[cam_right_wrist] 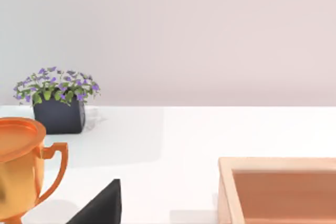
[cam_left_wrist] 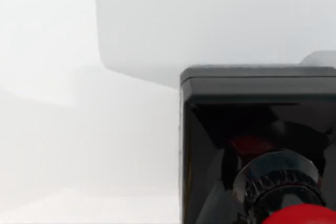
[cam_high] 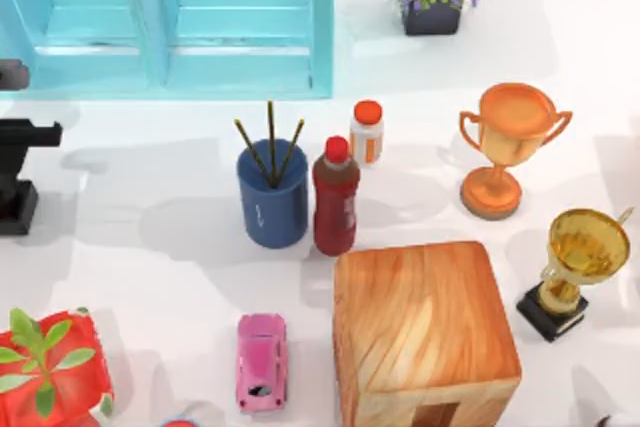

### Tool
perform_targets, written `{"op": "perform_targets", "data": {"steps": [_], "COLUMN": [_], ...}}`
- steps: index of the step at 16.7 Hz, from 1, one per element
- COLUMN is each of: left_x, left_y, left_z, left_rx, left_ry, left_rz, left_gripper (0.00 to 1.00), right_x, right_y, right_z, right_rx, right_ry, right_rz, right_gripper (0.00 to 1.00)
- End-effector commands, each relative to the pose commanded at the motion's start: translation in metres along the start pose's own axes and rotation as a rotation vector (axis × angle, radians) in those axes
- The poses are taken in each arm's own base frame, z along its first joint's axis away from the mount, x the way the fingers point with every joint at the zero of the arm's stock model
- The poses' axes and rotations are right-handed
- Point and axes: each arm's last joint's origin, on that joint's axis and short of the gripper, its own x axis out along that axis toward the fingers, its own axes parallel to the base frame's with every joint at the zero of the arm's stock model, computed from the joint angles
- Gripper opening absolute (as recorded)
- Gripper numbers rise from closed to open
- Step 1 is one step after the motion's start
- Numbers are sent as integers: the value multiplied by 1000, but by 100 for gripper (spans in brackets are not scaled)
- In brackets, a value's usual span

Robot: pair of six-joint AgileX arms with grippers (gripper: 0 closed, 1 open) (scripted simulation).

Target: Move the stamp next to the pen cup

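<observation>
Pen cup (cam_high: 272, 199) is our marker here, dark blue with pencils poking up, and it's crowded on one flank: the dark red bottle (cam_high: 335, 202) stands just beside it on the right, with the wooden box (cam_high: 425, 342) beyond that. That leaves the bare table (cam_high: 150, 207) on the cup's left as the likely landing spot, I'd say. Over that way, well apart from the cup at the table's left edge, sits the left arm (cam_high: 22, 172). Its wrist camera is right on top of the stamp (cam_left_wrist: 252, 129), red knob nearest the lens, black block base beyond it on the white surface. So the stamp hasn't reached the cup yet. Is the left gripper spread, or pinching the stamp? I cannot tell. The right arm (cam_high: 622, 419) idles far off to the cup's right, past the box.
</observation>
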Motion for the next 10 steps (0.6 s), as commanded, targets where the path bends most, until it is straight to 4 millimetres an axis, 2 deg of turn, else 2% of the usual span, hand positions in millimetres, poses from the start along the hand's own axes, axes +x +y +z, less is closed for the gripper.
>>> {"op": "perform_targets", "data": {"steps": [5, 10], "left_x": [-8, -54], "left_y": [-9, -57], "left_z": [4, 17], "left_rx": [3, 8], "left_ry": [1, 7], "left_rz": [0, 0], "left_gripper": [0, 0], "right_x": [0, 0], "right_y": [0, 0], "right_z": [0, 0], "right_rx": [0, 0], "right_ry": [0, 0], "right_rz": [0, 0], "right_gripper": [100, 100]}}
